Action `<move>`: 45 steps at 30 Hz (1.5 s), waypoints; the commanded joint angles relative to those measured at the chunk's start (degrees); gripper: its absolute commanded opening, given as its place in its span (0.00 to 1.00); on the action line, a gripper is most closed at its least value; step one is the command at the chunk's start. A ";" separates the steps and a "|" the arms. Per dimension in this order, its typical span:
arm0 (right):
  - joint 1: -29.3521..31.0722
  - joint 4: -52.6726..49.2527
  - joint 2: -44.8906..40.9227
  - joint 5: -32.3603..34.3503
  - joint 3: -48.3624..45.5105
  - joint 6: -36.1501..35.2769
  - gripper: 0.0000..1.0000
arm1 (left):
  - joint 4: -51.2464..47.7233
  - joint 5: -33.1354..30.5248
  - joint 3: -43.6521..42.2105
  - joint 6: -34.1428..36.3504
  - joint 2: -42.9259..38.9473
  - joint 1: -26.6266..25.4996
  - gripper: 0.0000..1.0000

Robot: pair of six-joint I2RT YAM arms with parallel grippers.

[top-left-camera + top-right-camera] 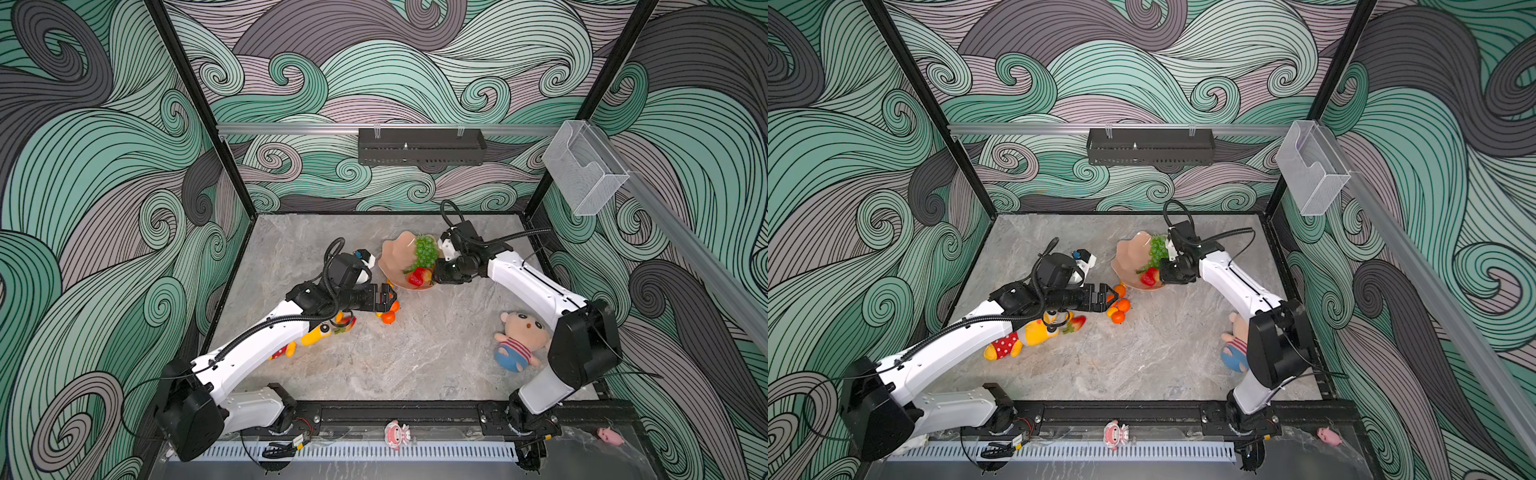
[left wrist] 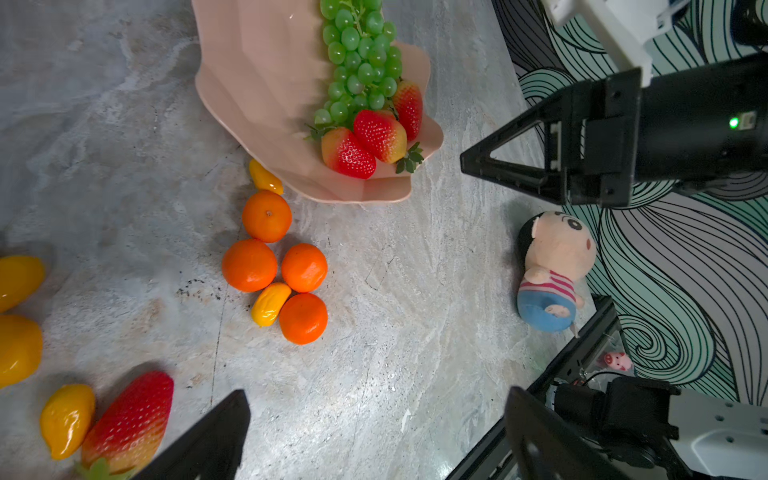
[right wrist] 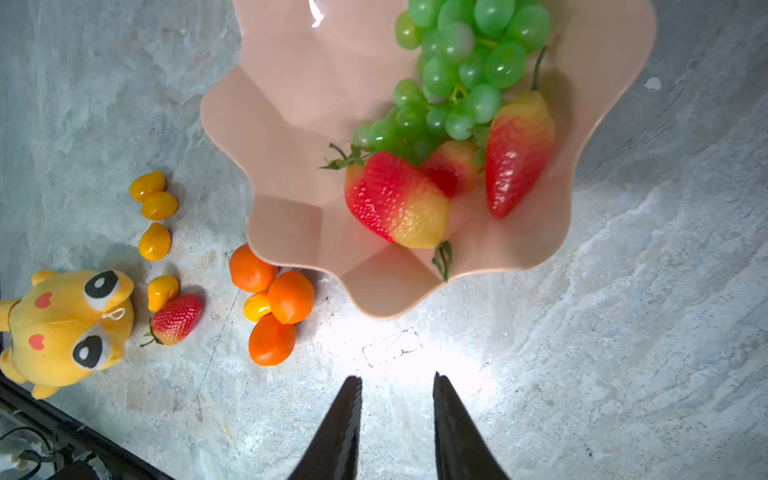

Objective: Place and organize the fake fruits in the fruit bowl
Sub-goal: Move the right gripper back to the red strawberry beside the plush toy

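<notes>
The peach-pink fruit bowl holds the green grape bunch and three strawberries. Several tangerines and kumquats lie on the table beside the bowl's near rim. Another strawberry lies further left. My left gripper hovers wide open over the tangerine cluster, holding nothing. My right gripper sits just off the bowl's rim by the strawberries, with its jaws a little apart and nothing between them.
A yellow plush toy lies under my left arm, close to the loose strawberry. A plush doll in a striped shirt lies at the right by my right arm. A black rail runs along the table's front edge.
</notes>
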 commanded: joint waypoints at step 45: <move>35.21 52.37 -4.57 11.01 -16.58 -22.27 0.25 | -15.96 4.98 -9.75 -2.83 -24.58 34.92 0.99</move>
